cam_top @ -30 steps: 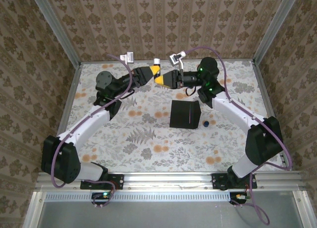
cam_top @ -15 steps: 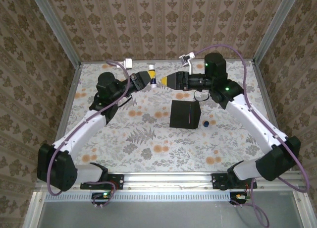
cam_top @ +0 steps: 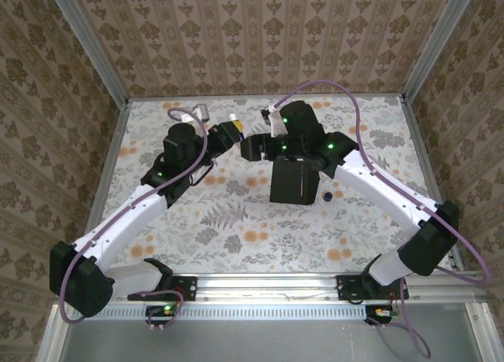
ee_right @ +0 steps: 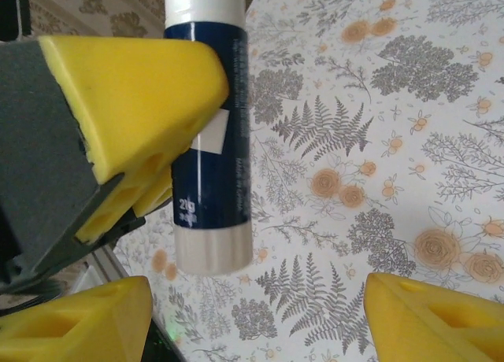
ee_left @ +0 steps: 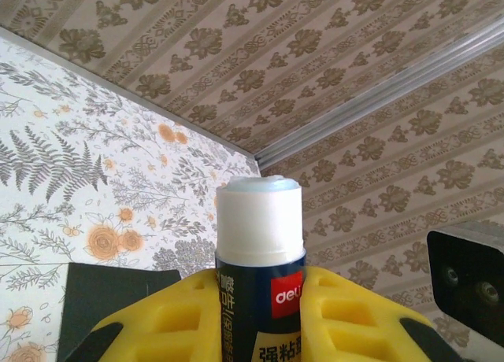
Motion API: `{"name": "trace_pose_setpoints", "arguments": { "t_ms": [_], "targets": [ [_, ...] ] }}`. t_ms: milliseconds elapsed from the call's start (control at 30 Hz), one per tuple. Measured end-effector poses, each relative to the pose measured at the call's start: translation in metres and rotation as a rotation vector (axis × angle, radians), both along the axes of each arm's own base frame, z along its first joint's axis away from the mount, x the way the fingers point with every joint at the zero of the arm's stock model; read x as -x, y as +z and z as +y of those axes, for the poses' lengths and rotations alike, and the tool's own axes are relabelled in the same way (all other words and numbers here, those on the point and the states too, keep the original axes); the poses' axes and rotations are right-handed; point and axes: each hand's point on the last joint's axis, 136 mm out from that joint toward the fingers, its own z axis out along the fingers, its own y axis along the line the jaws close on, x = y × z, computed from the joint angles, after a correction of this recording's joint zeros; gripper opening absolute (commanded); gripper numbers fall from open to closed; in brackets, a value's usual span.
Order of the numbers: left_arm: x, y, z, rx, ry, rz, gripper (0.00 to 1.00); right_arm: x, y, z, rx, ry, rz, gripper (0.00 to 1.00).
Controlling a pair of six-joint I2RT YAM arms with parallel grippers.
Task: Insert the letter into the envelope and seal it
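Opened since a second ago, my right gripper (ee_right: pixel 256 303) now gapes wide at the frame's bottom, beneath the glue stick (ee_right: pixel 209 134). My left gripper (ee_left: pixel 260 299) clamps that stick. Overhead, the black envelope (cam_top: pixel 293 181) lies flat at centre frame.

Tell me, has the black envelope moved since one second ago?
No. The envelope keeps its place: its lower right corner still lies beside the small blue object, as before.

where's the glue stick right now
Top view: the glue stick is clamped in the left end effector, beyond and left of the black envelope.
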Motion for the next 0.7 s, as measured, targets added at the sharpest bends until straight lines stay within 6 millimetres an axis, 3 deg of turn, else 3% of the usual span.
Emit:
{"name": "trace_pose_setpoints", "arguments": {
  "t_ms": [700],
  "targets": [
    [-0.001, -0.006, 0.002, 0.024, 0.027, 0.049, 0.00, -0.009, -0.006, 0.013, 0.015, 0.019, -0.019, 0.48]
  ]
}}
